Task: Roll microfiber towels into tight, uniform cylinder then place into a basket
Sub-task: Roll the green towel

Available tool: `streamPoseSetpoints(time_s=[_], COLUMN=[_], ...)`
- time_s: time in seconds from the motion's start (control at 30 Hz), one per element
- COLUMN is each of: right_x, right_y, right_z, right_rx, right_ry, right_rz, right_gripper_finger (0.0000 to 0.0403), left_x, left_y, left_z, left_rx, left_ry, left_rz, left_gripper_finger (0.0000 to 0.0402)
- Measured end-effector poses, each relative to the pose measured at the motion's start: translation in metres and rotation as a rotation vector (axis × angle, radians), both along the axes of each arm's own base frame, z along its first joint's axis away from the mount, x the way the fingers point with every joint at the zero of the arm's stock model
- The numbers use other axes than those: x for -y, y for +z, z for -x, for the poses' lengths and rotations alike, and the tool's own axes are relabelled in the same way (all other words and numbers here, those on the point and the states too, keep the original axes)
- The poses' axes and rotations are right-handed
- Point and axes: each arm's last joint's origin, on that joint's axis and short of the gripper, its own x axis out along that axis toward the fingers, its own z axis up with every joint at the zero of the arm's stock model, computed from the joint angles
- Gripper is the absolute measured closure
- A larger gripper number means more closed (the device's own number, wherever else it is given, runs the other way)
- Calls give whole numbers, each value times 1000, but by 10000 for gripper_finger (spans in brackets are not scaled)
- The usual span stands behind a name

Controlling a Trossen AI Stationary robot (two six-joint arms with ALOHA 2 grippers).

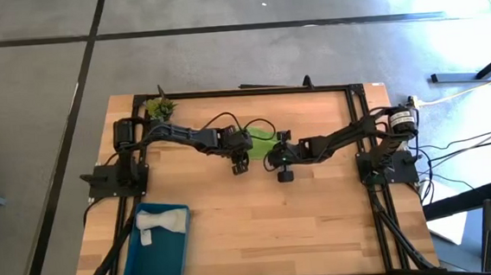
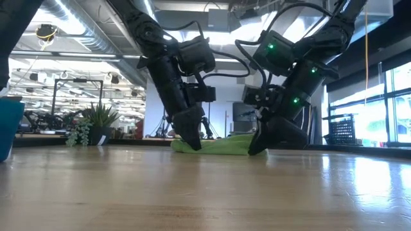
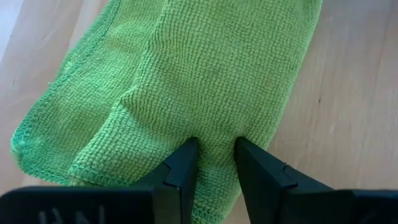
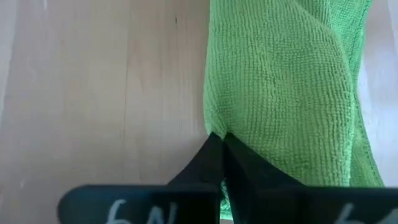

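The lime green microfiber towel [image 1: 261, 135] lies bunched lengthwise on the table's middle, seen as a low mound in the low view [image 2: 221, 146]. My left gripper [image 1: 248, 144] [image 3: 214, 158] is part open at its left end. My right gripper [image 1: 272, 149] [image 4: 221, 143] is shut at its right end. The fingers of both slant down onto the cloth. The teal basket [image 1: 136, 249] stands at the near left corner, with a rolled light grey towel [image 1: 160, 221] lying inside it. My left gripper has a raised ridge of the green towel [image 3: 214, 134] between its two fingers, near the towel's end. The fingers slant down from the left. The towel lies slack on the table. My right gripper has its fingertips [image 4: 214, 149] closed together on the towel's hemmed edge [image 4: 208, 127], slanting down from the right. How many layers are caught does not show. The cloth rests on the table.
A small potted plant [image 1: 161, 109] [image 2: 96, 125] stands at the far left corner. A black frame [image 1: 358, 130] runs along the table's edges. Bare wood lies in the near half of the table, right of the basket [image 2: 6, 128].
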Motion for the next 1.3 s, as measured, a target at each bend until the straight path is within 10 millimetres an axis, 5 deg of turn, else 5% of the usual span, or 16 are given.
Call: streamPoseSetpoints(time_s=[0.27, 0.47, 0.93, 1.3], right_x=[-2, -6, 37, 65], right_y=[9, 29, 41, 43], right_z=[-1, -10, -11, -4], right_rx=[18, 39, 146, 185], right_ry=[55, 149, 5, -209], right_rz=[-102, -404, -846, -980], right_gripper_finger=[399, 399, 400, 400], left_x=[0, 2, 12, 12], left_y=[0, 0, 0, 0], left_z=[0, -1, -1, -1], left_rx=[-3, -5, -53, -61], left_ry=[-9, -55, -216, -253], left_rz=[-4, 4, -85, -98], left_gripper_finger=[299, 299, 299, 299])
